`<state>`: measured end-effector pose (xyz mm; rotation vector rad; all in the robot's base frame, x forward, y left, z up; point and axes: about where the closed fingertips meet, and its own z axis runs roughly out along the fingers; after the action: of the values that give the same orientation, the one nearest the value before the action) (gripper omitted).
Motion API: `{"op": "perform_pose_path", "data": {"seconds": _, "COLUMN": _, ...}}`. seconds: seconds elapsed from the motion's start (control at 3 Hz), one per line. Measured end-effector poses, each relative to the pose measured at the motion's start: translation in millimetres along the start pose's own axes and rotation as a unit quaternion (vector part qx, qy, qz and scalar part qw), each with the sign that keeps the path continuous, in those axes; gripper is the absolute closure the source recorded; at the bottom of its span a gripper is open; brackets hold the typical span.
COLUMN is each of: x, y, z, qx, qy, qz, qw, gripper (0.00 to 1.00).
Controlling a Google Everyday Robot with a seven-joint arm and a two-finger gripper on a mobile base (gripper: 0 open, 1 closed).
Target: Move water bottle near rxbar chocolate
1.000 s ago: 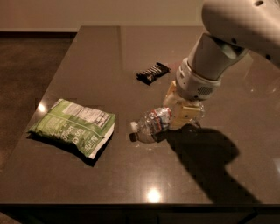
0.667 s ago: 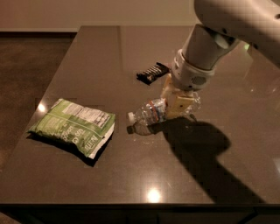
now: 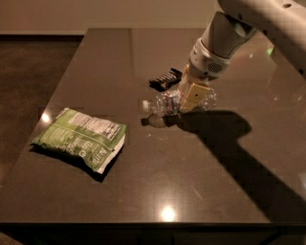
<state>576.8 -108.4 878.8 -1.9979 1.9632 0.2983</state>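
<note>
Your gripper (image 3: 186, 99) is clamped around the water bottle (image 3: 165, 103), held sideways with its white cap pointing away from the fingers. The rxbar chocolate (image 3: 165, 79) lies just beyond the fingers on the dark table (image 3: 143, 191). A green chip bag (image 3: 81, 139) lies well past the cap.

Dark glossy table (image 3: 143, 196), brown floor (image 3: 28, 72), pale wall (image 3: 95, 14)

Over the counter (image 3: 215, 186), the hand (image 3: 190, 101) grips the water bottle (image 3: 162, 103); the rxbar chocolate (image 3: 165, 79) lies just behind it, the chip bag (image 3: 81, 139) well left.
</note>
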Motion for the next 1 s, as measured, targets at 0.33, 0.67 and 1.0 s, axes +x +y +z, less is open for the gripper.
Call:
{"op": "perform_pose_path", "data": {"seconds": 0.33, "x": 14.8, "y": -38.4, "z": 1.5, "qx": 0.028, "qy": -0.005, "qz": 0.035, "qw": 0.999, "gripper": 0.97}}
{"op": "perform_pose_path", "data": {"seconds": 0.67, "x": 25.2, "y": -55.8, "z": 3.4, "qx": 0.051, "qy": 0.006, "qz": 0.053, "qw": 0.9972, "gripper": 0.75}}
{"op": "perform_pose_path", "data": {"seconds": 1.0, "x": 37.2, "y": -68.8, "z": 6.7, "qx": 0.068, "qy": 0.014, "qz": 0.069, "qw": 0.9952, "gripper": 0.52}}
